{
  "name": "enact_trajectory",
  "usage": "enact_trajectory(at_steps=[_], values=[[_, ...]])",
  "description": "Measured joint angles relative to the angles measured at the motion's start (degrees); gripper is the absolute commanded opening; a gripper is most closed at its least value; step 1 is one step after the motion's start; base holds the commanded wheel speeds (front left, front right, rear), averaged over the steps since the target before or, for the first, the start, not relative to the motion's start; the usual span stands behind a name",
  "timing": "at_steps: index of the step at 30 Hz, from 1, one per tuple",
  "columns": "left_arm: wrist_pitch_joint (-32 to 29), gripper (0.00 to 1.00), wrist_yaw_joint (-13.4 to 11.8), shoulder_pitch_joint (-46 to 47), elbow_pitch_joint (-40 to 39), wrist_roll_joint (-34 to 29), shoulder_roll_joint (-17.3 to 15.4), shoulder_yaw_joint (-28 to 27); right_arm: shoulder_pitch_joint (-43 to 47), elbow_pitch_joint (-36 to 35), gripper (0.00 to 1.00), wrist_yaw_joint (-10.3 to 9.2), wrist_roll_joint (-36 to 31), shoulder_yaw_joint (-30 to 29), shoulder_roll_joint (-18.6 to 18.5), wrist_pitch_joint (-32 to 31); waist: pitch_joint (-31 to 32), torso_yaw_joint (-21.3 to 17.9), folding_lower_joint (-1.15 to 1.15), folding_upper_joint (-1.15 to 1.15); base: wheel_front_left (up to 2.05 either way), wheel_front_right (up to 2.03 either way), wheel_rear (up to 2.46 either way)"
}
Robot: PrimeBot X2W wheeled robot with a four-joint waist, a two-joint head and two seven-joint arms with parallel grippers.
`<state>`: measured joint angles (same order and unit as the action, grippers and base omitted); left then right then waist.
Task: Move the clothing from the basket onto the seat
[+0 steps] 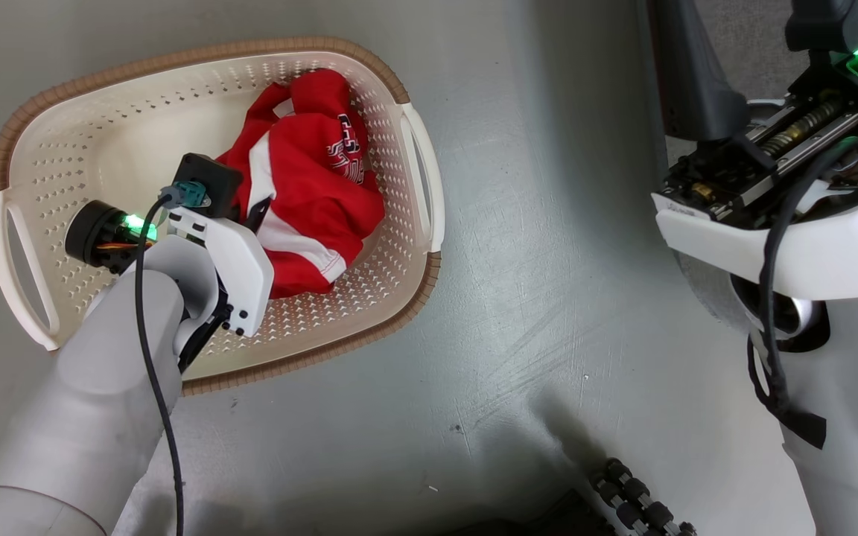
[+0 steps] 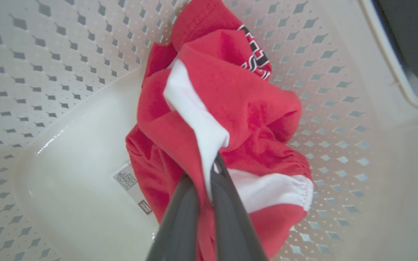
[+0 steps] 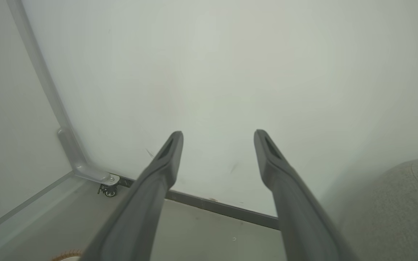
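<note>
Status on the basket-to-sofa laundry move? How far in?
Done: nothing delivered; the clothing lies in the basket. In hand: the left gripper is shut on a red-and-white fold inside the basket. The right gripper is open, empty, facing a wall. Left: lift, carry over, release on the seat.

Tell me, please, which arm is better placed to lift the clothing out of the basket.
The left. The left hand is in the basket, shut on a fold of red clothing. The right hand is open and points at a wall.
</note>
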<state>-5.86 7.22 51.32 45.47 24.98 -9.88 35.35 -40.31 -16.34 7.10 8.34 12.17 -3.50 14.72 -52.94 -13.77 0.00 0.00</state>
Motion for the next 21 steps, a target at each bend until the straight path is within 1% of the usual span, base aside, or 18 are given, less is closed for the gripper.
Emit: enact_trajectory(at_steps=[12, 21], values=[[4.7, 0.0, 0.0, -0.84, -0.47, 1.75, -0.29, 0.59, -0.11, 0.62, 1.0, 0.0, -0.01, -1.31, 0.0, 0.0, 1.4, 0.85, 0.0, 0.0, 0.0, 0.0, 0.0], [7.77, 0.0, 0.0, -2.72, -2.12, 2.71, -0.25, 1.34, -1.71, 1.82, 1.0, 0.0, -0.01, -0.68, 0.0, 0.07, 3.34, 2.25, 0.0, 0.0, 0.0, 0.0, 0.0]])
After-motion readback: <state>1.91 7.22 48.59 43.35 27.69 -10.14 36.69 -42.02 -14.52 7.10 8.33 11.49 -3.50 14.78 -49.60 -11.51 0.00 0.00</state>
